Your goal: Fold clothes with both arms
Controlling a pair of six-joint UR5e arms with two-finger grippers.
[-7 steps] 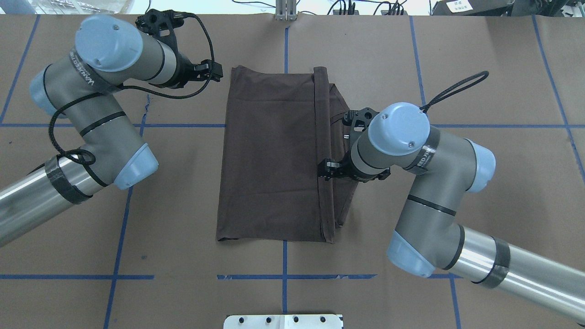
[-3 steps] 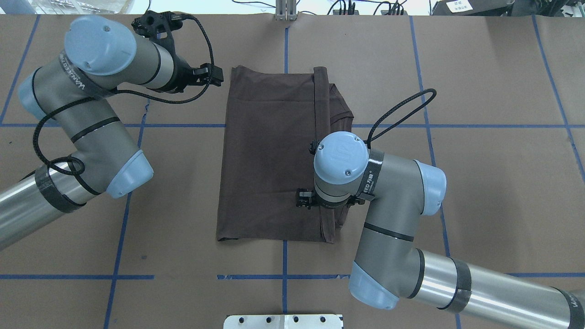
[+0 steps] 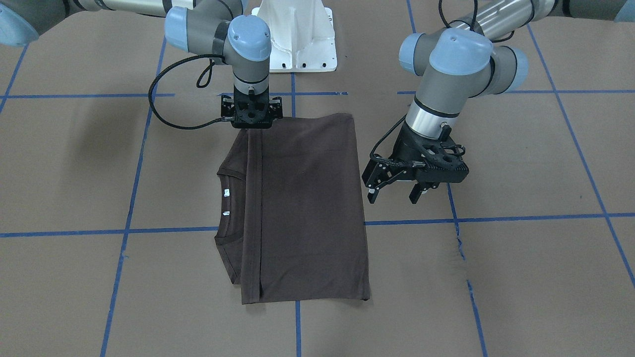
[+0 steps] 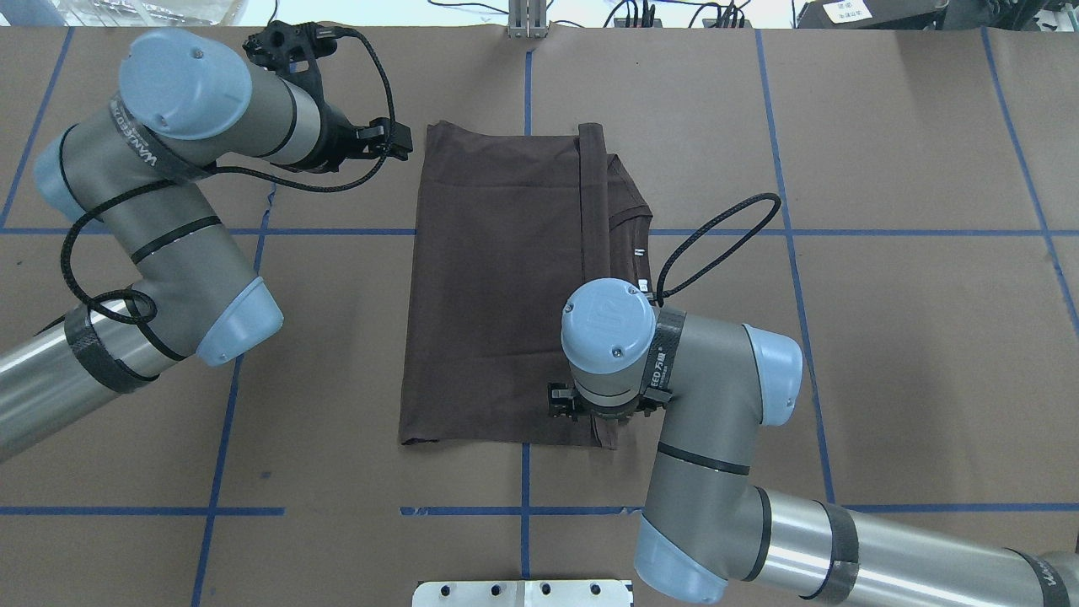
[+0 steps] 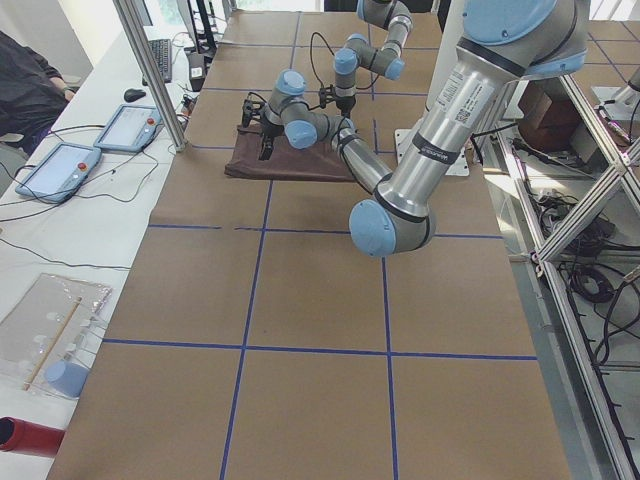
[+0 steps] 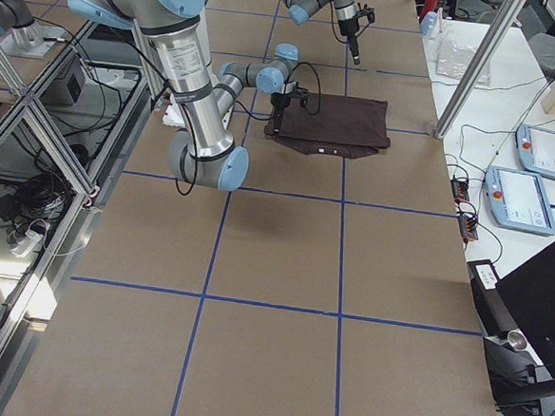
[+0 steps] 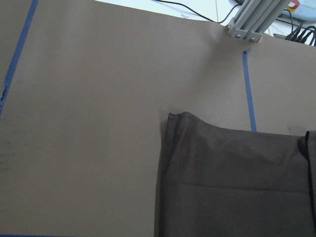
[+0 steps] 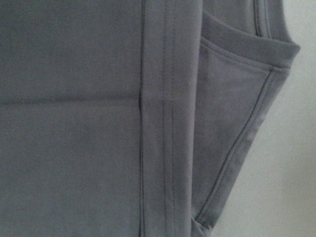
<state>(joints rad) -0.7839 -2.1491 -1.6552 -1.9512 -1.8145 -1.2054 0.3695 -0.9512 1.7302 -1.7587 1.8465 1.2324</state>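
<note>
We see the left end effector [image 3: 394, 192] spread wide and empty, the right end effector [image 3: 251, 120] also open and empty above the brown T-shirt [image 3: 307, 208] hem — we'd grip both folded layers squarely.

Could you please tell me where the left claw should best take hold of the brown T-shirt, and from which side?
Probably the far-left corner of the T-shirt, approached from the robot's left over the table. That corner looks slightly puckered, the rest lies flat, and the open left claw hovers just outside it.
</note>
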